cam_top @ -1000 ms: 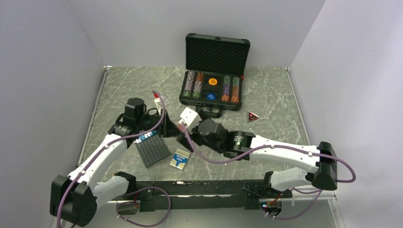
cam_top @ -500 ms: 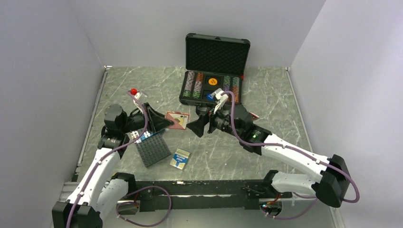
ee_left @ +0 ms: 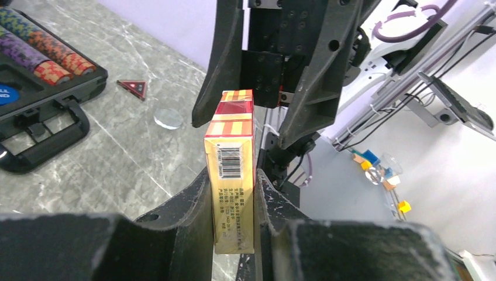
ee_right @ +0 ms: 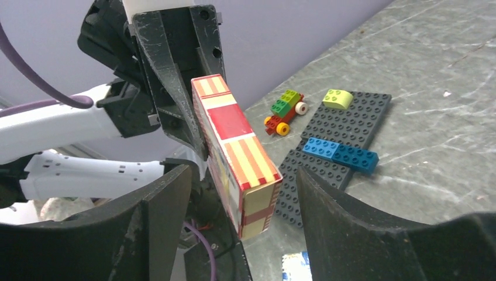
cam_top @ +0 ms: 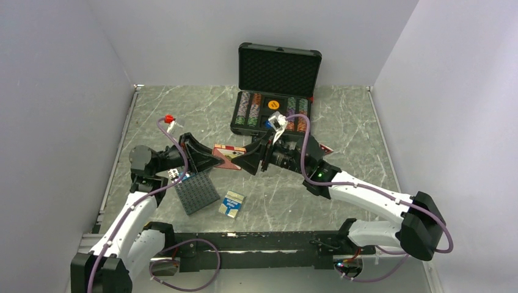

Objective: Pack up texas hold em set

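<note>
My left gripper (cam_top: 217, 157) is shut on a red-and-gold striped card deck (cam_top: 229, 155), holding it on edge above the table. In the left wrist view the deck (ee_left: 231, 170) is pinched between both fingers of that gripper (ee_left: 234, 181). My right gripper (cam_top: 245, 160) faces it, open. Its jaws (ee_right: 243, 175) stand either side of the deck's far end (ee_right: 234, 152) with gaps on both sides. The black case (cam_top: 244, 131) lies open at the back with striped chip rows and an orange disc (cam_top: 273, 104). A blue card deck (cam_top: 231, 203) lies on the table. A red triangle (ee_left: 133, 88) and a clear disc (ee_left: 168, 118) lie near the case.
A dark grey studded plate (cam_top: 195, 192) with blue bricks (ee_right: 342, 155) lies under the left arm. Beside it sits a small brick car (ee_right: 285, 111), and a yellow-green brick (ee_right: 337, 98) is on the plate's corner. The case handle (ee_left: 52, 137) sticks out toward the arms.
The left gripper has lifted the red-and-gold deck off the table. The right gripper swung up and left to meet it, and its jaws have narrowed around the deck's free end.
</note>
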Motion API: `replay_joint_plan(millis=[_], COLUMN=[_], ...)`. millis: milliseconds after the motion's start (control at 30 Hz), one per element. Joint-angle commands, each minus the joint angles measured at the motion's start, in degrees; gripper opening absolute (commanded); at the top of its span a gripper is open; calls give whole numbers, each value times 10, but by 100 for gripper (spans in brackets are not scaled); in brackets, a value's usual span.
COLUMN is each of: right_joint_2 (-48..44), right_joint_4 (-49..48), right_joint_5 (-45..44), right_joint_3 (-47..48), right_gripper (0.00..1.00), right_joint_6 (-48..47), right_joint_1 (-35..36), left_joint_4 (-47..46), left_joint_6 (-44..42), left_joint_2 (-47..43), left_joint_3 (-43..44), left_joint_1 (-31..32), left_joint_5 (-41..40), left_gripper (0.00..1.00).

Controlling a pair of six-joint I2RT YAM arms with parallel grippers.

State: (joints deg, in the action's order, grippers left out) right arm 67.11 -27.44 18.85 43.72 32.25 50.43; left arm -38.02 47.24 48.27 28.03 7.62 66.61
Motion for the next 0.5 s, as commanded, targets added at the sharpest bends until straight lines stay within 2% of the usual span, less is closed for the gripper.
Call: replay_joint_plan(millis=[0,133,300,333,367,400,433,467], right_joint_2=[12,21,33,31,28,22,16,9], right_joint_4=[-70,-73,-75,-69,-57,-36,-11,18], right_joint_5=[31,46,54,50,41,26,11,-8], right_joint_3=[-1,6,9,10,13,19,26,35], right_gripper=[67,54,26,20,13,4,0,0], right_joint_6=[21,27,38,35,31,25,16,7], right_joint_1=[-2,-1,-1,-2,-2,-2,-3,-4], left_joint_4=[-160,-150,-70,-40,-5,35,84,141], left_joint_6=[77,70,18,0,-21,-46,-75,-109], left_joint_2=[11,11,-3,-7,-10,-12,-16,-20], left_joint_3=[-7,-7,3,7,14,26,37,52], left_joint_1=[-2,-2,-2,-2,-2,-2,-2,-2], left_joint_5=[26,22,9,5,1,-5,-13,-28], left_gripper=[0,0,0,4,17,37,59,76])
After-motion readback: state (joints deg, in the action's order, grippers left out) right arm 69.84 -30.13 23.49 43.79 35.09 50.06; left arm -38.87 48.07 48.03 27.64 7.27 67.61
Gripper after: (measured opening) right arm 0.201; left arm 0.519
